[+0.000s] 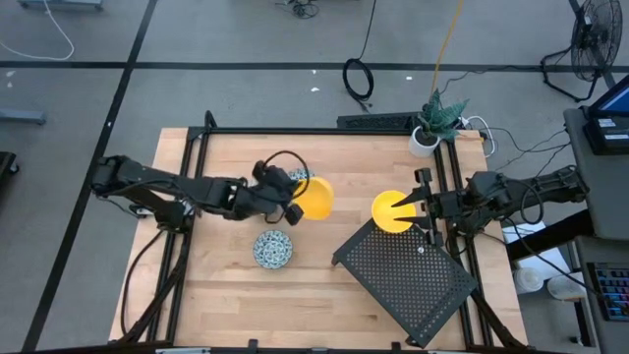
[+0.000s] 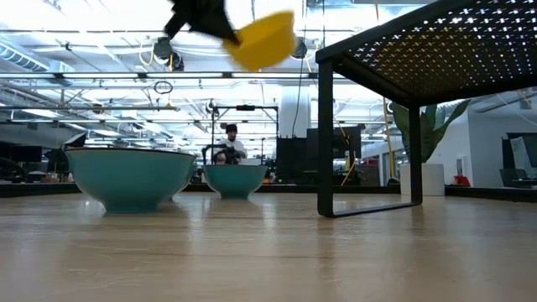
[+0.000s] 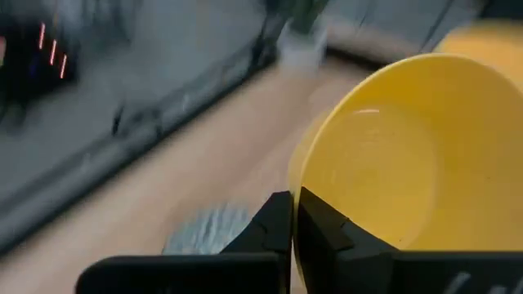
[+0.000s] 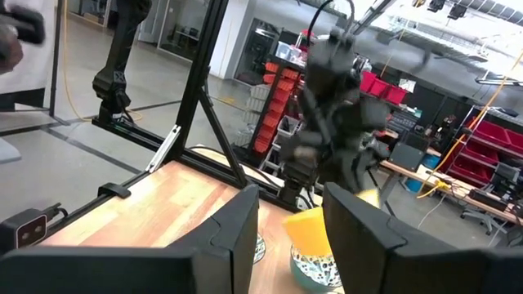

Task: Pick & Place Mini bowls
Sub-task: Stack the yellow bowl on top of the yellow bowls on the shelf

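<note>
Left gripper (image 1: 292,204): jaws clenched on the rim of a plain bright yellow round mini bowl (image 1: 314,198), carried tilted in the air above the worktop, between the patterned bowls and the rack.
Right gripper (image 1: 411,206): sits at the rack's upper corner, jaws part-way apart; a second plain yellow mini bowl (image 1: 391,212) lies at their tips, but whether it is gripped I cannot tell.
Landmark: black perforated metal rack (image 1: 408,280), standing on legs on the pale wooden worktop (image 1: 226,295).
Patterned bowls: one blue-and-white mini bowl with teal outside (image 1: 272,249) rests on the worktop well apart from the rack, on the left arm's side; another patterned bowl (image 1: 297,178) sits farther from the rack, partly hidden behind the lifted yellow one; a third shows partly behind the first, under the left arm.
White plant pot (image 1: 424,141): beyond the rack at the worktop's far edge, not part of the job.
Progress: judged early to middling. One yellow bowl is at the rack's corner, one is in transit, three patterned bowls are untouched on the wood, one of them only partly visible.
</note>
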